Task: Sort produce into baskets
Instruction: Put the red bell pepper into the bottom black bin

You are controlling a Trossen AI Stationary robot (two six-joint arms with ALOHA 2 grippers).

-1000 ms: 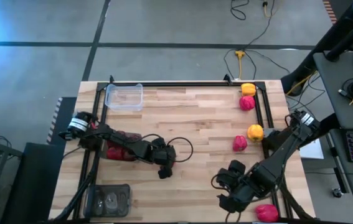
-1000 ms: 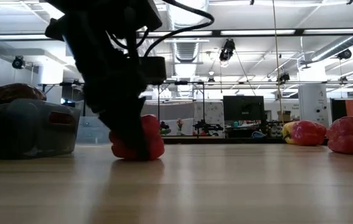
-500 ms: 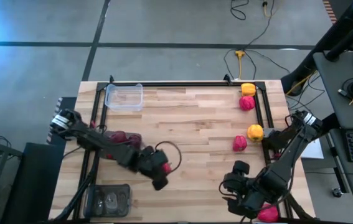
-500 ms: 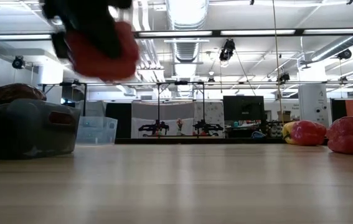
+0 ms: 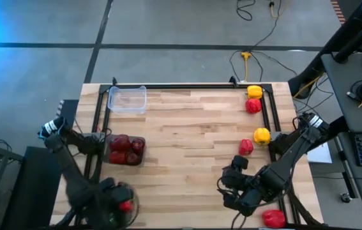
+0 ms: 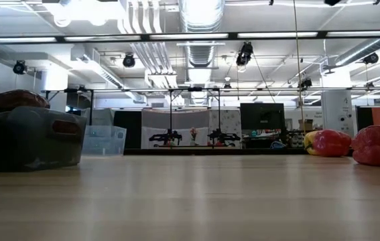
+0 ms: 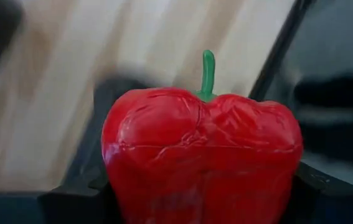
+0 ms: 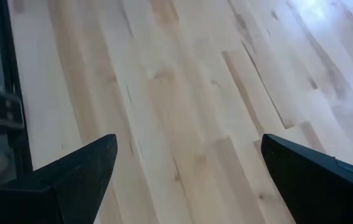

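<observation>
Between the left fingers [image 7: 70,196]: a glossy, lobed red pepper [image 7: 202,155].

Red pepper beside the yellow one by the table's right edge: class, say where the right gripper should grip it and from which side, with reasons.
Probably from above, across the rounded body of the red pepper. The yellow pepper crowds its far-right side, so the open right gripper should straddle the flanks facing bare wood, not the green stem.

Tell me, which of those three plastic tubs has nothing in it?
The clear rectangular plastic tub at the table's far left corner. The dark grey tub mid-left holds dark maroon peppers, and the near one sits under the left gripper.
</observation>
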